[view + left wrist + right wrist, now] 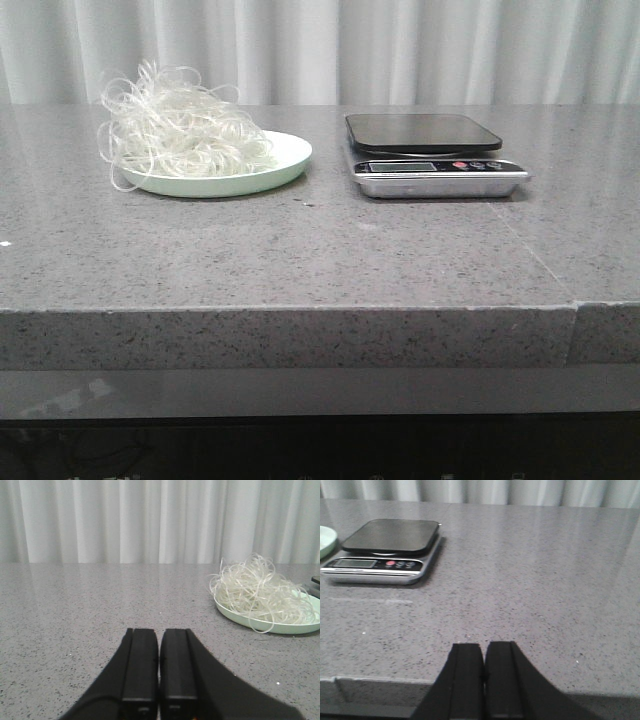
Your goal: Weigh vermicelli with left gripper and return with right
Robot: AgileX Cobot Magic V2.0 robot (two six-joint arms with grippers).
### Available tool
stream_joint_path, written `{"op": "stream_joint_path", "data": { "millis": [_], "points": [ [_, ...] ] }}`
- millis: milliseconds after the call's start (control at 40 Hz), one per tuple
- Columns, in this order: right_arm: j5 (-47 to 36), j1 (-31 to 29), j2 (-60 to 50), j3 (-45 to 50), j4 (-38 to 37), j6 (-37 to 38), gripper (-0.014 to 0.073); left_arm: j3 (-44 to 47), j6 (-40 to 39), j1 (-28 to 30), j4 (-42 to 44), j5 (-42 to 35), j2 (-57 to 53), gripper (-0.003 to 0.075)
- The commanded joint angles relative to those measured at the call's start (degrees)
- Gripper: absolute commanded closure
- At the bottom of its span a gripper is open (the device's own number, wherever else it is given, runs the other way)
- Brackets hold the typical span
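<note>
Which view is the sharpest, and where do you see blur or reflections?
Front view: sharpest; the vermicelli strands and the scale show clearly, with a soft reflection on the dark strip under the table edge. Left wrist view: the shut left pincer is slightly soft. Right wrist view: somewhat blurred overall, with the right pincer dark.

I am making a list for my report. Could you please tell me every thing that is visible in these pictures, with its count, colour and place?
vermicelli: one tangle, translucent whitish, piled on the plate, some loops hanging over its left rim.
plate: one, pale green, on the left part of the table.
scale: one, silver body with black platform, to the right of the plate, nothing on it.
table: one, speckled grey stone.
curtain: white, behind the table.
left gripper: one, black, shut, low over the table, apart from the plate.
right gripper: one, black, shut, near the table's front edge.
</note>
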Motion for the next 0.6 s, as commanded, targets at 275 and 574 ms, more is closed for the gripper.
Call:
{"op": "stream_joint_path", "data": {
  "millis": [275,574],
  "points": [
    [-20.55,-1.37,-1.23,8.30,0.98,0.10,0.0421,2.25,-0.10,-0.43,-0.38,-5.00,-1.36,0.0566],
    [-21.46,-2.77,-1.23,8.36,2.69,0.14,0.0421,2.25,-0.10,-0.43,-0.38,-5.00,-1.36,0.0566]
  ]
}}
